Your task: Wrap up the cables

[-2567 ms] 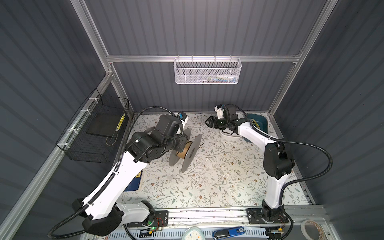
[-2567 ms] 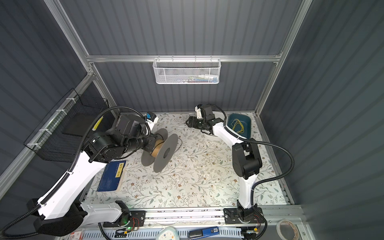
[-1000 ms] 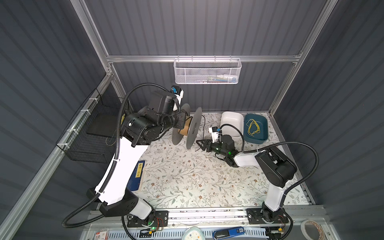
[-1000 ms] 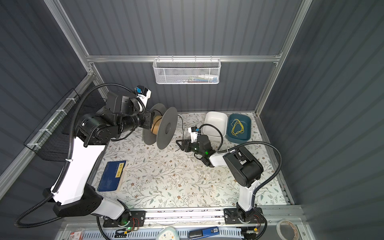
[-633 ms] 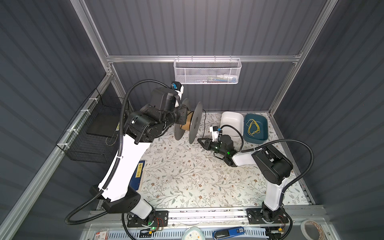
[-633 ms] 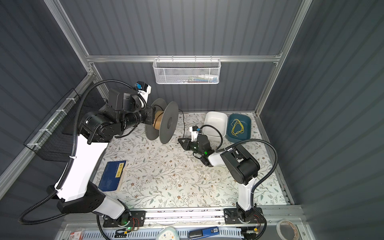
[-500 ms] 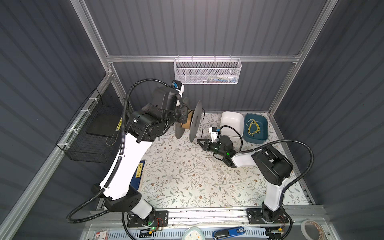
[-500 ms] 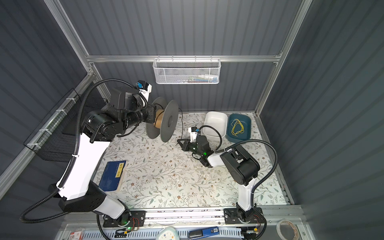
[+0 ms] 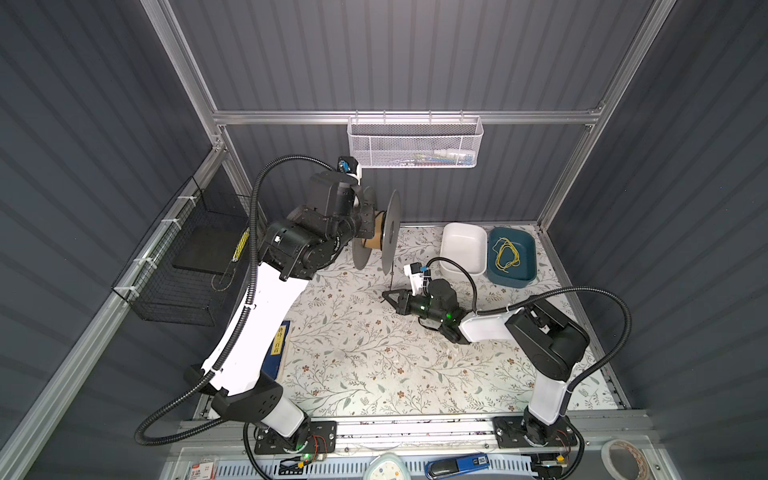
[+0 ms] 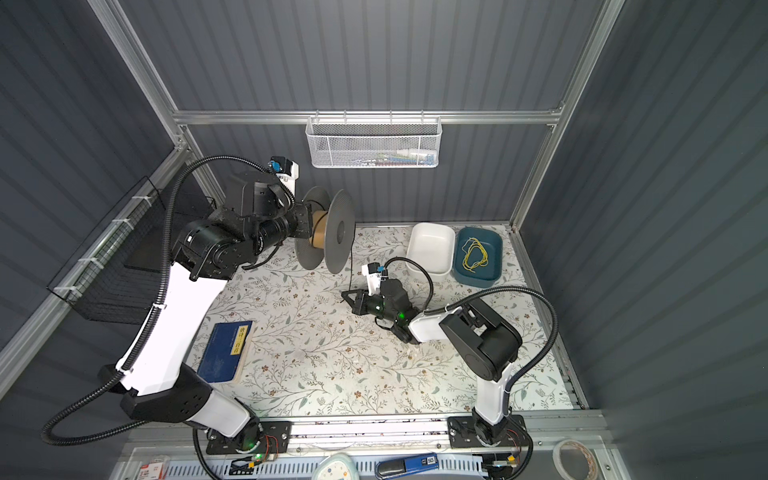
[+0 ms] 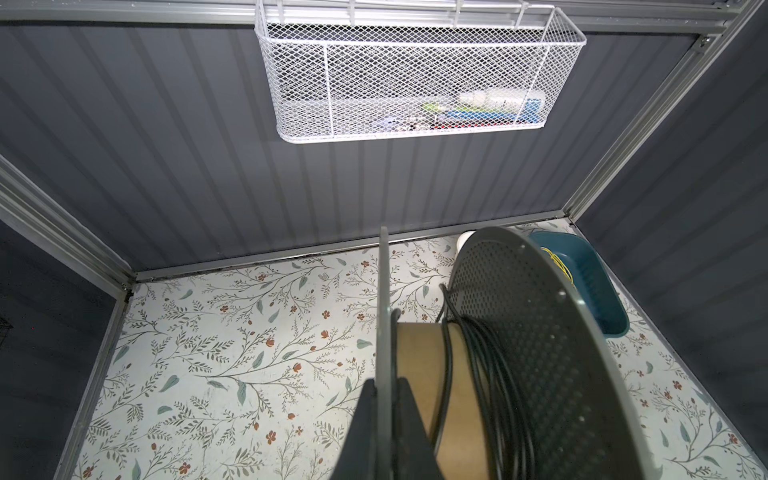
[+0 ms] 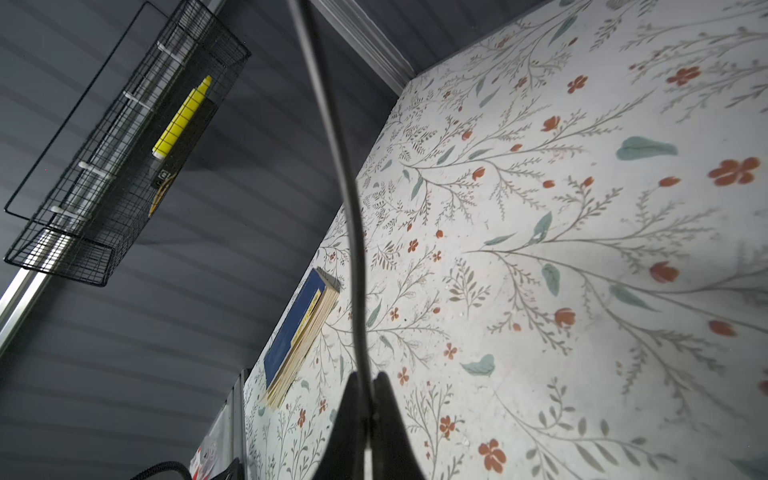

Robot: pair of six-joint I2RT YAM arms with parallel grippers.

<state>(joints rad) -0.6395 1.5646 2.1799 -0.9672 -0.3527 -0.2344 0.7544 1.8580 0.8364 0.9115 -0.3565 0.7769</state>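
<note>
Left gripper (image 11: pixel 384 388) clamping the grey spool (image 11: pixel 540 353) by its near flange

The jaws are squeezing shut on the thin near flange, which is showing edge-on. Black cable (image 11: pixel 494 374) is sitting in coils on the cardboard core (image 11: pixel 419 353), bunched against the perforated far flange. Past the spool, a teal bin (image 11: pixel 594 282) holding a yellow wire (image 11: pixel 561 266) is resting on the floral desk (image 11: pixel 249 353). A white mesh basket (image 11: pixel 415 83) is hanging on the back wall.

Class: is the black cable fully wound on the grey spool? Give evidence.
Partly. Turns of cable lie on the spool core; a free length runs to the shut right gripper.
</note>
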